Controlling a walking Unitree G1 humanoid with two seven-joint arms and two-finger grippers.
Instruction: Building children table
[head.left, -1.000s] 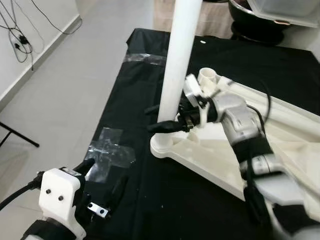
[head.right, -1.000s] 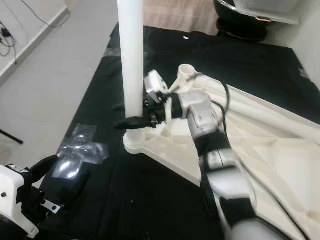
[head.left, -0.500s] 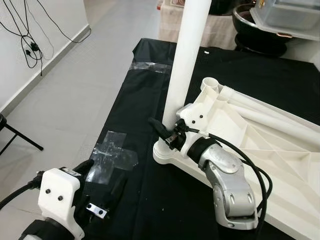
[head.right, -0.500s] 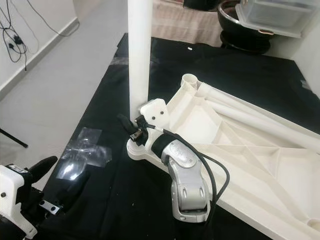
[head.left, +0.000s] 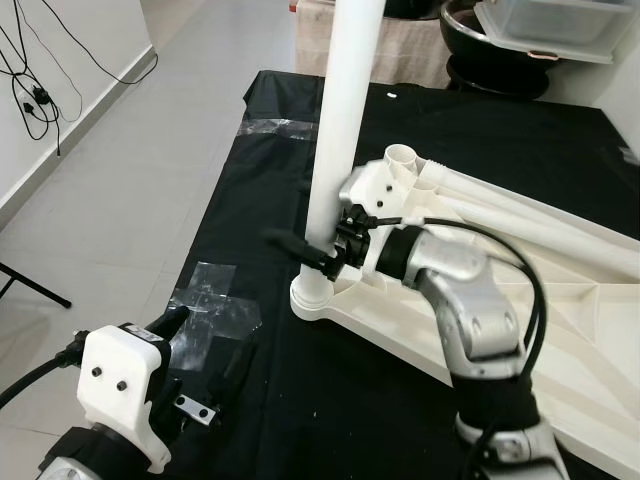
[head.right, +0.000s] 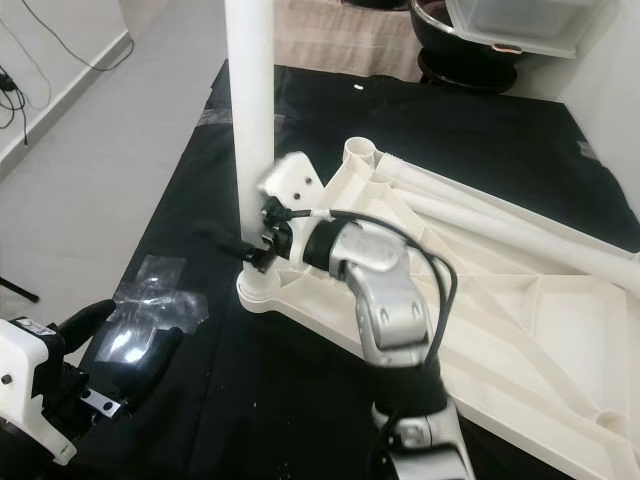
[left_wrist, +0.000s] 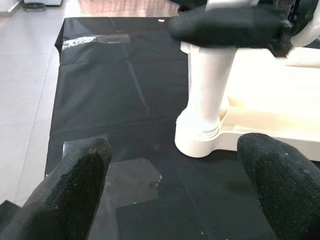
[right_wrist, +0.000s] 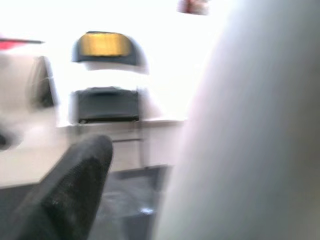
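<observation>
Tape patch (head.left: 215, 300) nr left gripper (left_wrist: 172, 185) – jaws apart; right gripper (head.left: 305, 250) at upright leg (head.left: 340, 120), jaws apart.

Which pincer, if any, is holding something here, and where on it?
The right pincer is open at the upright white table leg near its base, just above the socket. The left pincer is open, holding nothing.

A black sheet (head.left: 260, 200) covers the work table, held down at its edge by patches of clear tape (head.left: 215, 300) — a second strip (head.left: 275, 126) lies farther along the same edge. Pale floor tiles (head.left: 130, 180) run beside it to a white wall, where black cables (head.left: 35, 90) hang. Beyond the sheet sit a dark round bowl (head.left: 500, 50) and a clear plastic bin (head.left: 555, 25) — the bin rests on the bowl.
</observation>
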